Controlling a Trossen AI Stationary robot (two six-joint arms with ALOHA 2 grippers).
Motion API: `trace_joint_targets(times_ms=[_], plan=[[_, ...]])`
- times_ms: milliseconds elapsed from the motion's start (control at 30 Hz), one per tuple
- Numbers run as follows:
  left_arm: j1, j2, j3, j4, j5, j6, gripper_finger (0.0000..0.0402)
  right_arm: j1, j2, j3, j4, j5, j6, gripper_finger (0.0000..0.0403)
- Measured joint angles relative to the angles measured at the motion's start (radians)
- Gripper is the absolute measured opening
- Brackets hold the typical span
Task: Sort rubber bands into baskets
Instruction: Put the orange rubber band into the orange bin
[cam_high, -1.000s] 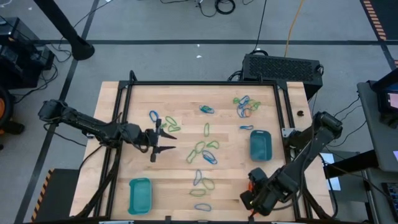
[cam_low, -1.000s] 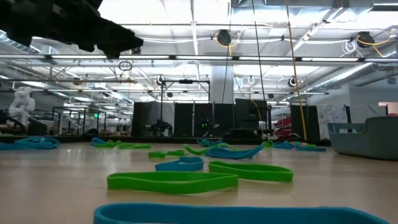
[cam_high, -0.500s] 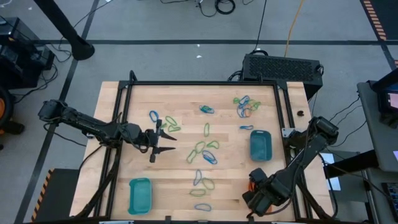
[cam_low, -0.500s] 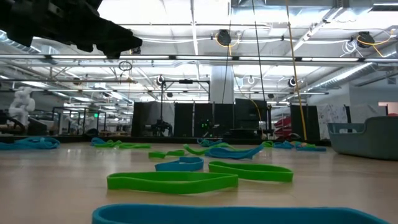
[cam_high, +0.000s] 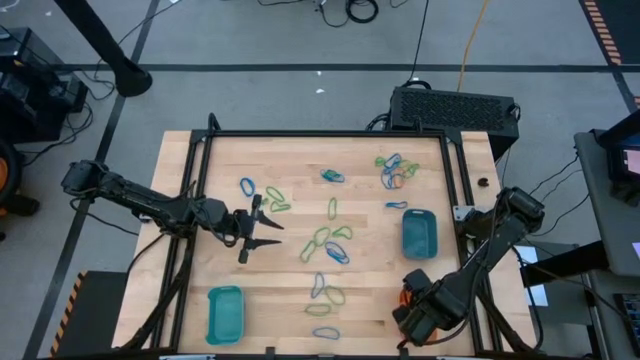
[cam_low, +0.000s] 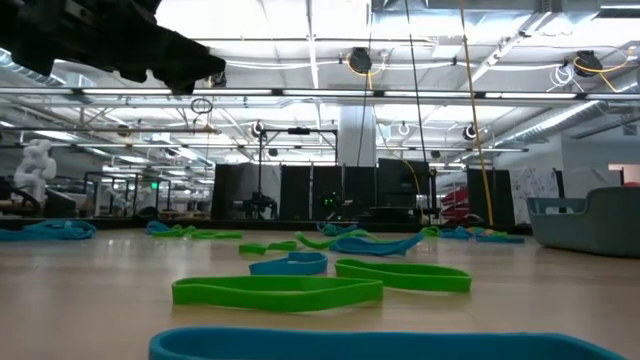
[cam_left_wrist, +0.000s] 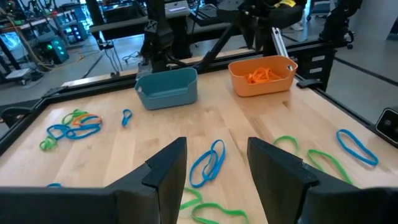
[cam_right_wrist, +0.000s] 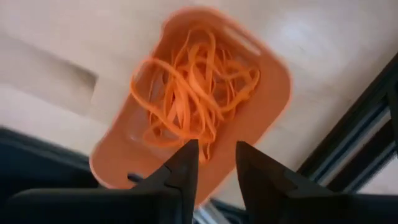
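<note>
1. The right gripper (cam_right_wrist: 211, 163) hangs over the orange basket (cam_right_wrist: 264, 118) at the table's 5 o'clock corner; its two dark fingers stand a narrow way apart with nothing between them, and a tangle of orange rubber bands (cam_right_wrist: 189, 93) lies in the basket below
2. The left gripper (cam_high: 262, 225) hovers at about 9 o'clock of the table's middle, fingers spread wide and empty, pointing toward a blue band (cam_left_wrist: 208, 163) just ahead of it on the wood
3. Loose green and blue bands (cam_high: 327, 243) are scattered through the centre, with a mixed clump (cam_high: 394, 171) holding one orange band near 1 o'clock; one teal basket (cam_high: 419, 233) sits at 3 o'clock and the other teal basket (cam_high: 225, 312) at 7 o'clock
4. Risk, as I judge it: a thin band could cling to a finger pad of the right gripper and be dragged out when the arm lifts, since the fingers are barely parted and the bands are light and tacky
5. Risk: the left gripper may pinch two overlapping loops at once, putting a green band in with the blue
6. Risk: the flat bands give little to grab, so the fingertips could scrape the wood or flick a band away
</note>
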Motion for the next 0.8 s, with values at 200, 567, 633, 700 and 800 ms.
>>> trace_joint_targets(times_ms=[200, 567, 633, 700, 800], plan=[[0.001, 0.000, 0.000, 0.000, -0.001, 0.001, 0.0178, -0.040, -0.060, 0.000, 0.080, -0.065, -0.094, 0.0129], [0.102, 0.000, 0.000, -0.102, -0.019, -0.007, 0.0178, -0.153, -0.226, 0.001, 0.025, 0.266, -0.144, 0.0130], [0.140, 0.000, 0.001, -0.123, -0.036, -0.018, 0.0178, -0.204, -0.242, 0.001, -0.023, 0.305, -0.127, 0.0126], [0.183, 0.000, 0.001, -0.159, -0.081, -0.024, 0.0178, -0.262, -0.246, 0.001, -0.098, 0.332, -0.085, 0.0120], [0.244, 0.000, 0.001, -0.226, -0.174, -0.034, 0.0178, -0.376, -0.246, 0.001, -0.238, 0.333, -0.040, 0.0112]])
